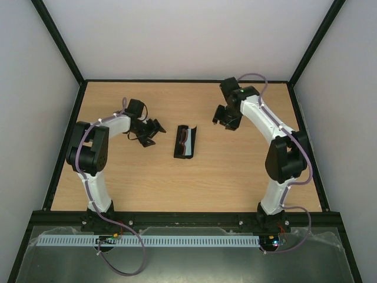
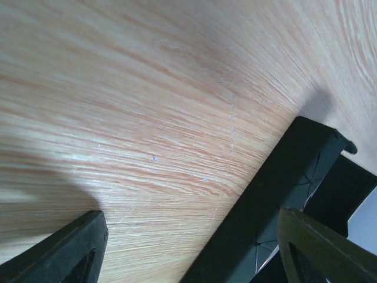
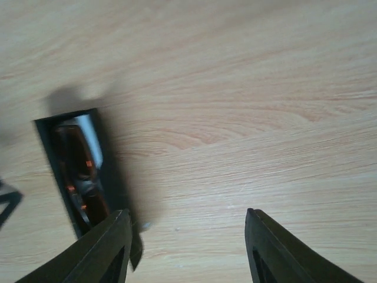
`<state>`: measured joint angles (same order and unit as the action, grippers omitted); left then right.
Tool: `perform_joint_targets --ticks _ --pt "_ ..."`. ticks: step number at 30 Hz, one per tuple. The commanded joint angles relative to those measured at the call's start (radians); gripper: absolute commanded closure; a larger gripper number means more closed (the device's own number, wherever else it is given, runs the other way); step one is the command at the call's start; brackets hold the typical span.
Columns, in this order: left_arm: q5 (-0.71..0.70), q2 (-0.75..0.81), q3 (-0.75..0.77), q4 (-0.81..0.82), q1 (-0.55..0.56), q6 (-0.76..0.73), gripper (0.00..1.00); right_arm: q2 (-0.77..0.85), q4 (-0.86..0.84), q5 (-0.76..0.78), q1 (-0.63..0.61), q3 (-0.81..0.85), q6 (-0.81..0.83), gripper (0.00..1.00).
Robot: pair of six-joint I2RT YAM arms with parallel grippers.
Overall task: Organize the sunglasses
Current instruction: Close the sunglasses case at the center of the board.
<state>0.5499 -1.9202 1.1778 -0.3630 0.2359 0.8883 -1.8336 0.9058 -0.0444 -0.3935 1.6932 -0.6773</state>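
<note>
The black oblong case lies open in the middle of the table. The brown amber-tinted sunglasses lie inside it, with a light blue cloth beside them in the case. In the left wrist view the case's black outer wall shows at the right. My left gripper is open and empty, just left of the case. My right gripper is open and empty above the table, to the right of the case. Bare wood lies between its fingers.
The wooden table is enclosed by white walls and a black frame. A perforated white rail runs along the near edge by the arm bases.
</note>
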Motion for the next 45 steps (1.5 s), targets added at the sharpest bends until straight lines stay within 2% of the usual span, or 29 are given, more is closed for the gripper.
perform_joint_targets --ticks 1,2,3,6,8,9,11,13,15,24,35,42,44,45 --pt "0.002 -0.021 0.033 -0.065 -0.011 -0.017 0.11 -0.020 -0.149 -0.208 0.028 -0.144 0.001 0.41" --pt "0.013 -0.020 0.028 -0.058 -0.013 -0.014 0.02 -0.020 -0.184 -0.256 0.032 -0.167 -0.004 0.37" --pt "0.016 -0.017 0.025 -0.057 -0.013 -0.014 0.01 -0.017 -0.225 -0.296 0.033 -0.189 -0.008 0.34" --pt "0.011 0.000 0.030 -0.064 -0.014 -0.015 0.01 -0.013 -0.313 -0.351 0.033 -0.237 -0.034 0.31" --pt "0.008 0.000 0.034 -0.070 -0.011 -0.013 0.08 -0.033 -0.312 -0.356 0.033 -0.240 -0.044 0.35" --pt "0.010 -0.004 0.034 -0.070 -0.008 -0.013 0.17 -0.047 -0.303 -0.346 0.032 -0.238 -0.047 0.39" --pt "0.016 -0.017 0.038 -0.072 0.003 -0.015 0.55 -0.061 -0.302 -0.333 0.031 -0.250 -0.054 0.48" --pt "0.013 -0.028 0.044 -0.080 0.021 -0.018 0.79 -0.078 -0.303 -0.335 0.031 -0.259 -0.064 0.55" --pt "0.007 -0.036 0.049 -0.083 0.045 -0.016 0.87 -0.095 -0.305 -0.339 0.024 -0.263 -0.067 0.63" --pt "0.001 -0.112 0.091 -0.077 0.154 0.007 0.90 -0.208 -0.285 -0.345 -0.085 -0.171 -0.083 0.66" --pt "0.005 -0.135 0.114 -0.074 0.181 0.011 0.92 -0.277 -0.253 -0.340 -0.166 -0.067 -0.087 0.66" --pt "-0.003 -0.119 0.111 -0.095 0.178 0.003 0.92 -0.269 -0.165 -0.244 -0.188 0.007 -0.038 0.65" --pt "-0.015 -0.075 0.083 -0.095 0.144 0.004 0.87 -0.226 -0.119 -0.200 -0.189 0.030 -0.011 0.64" --pt "-0.015 -0.041 0.069 -0.089 0.115 0.008 0.80 -0.200 -0.101 -0.189 -0.190 0.026 0.004 0.64"
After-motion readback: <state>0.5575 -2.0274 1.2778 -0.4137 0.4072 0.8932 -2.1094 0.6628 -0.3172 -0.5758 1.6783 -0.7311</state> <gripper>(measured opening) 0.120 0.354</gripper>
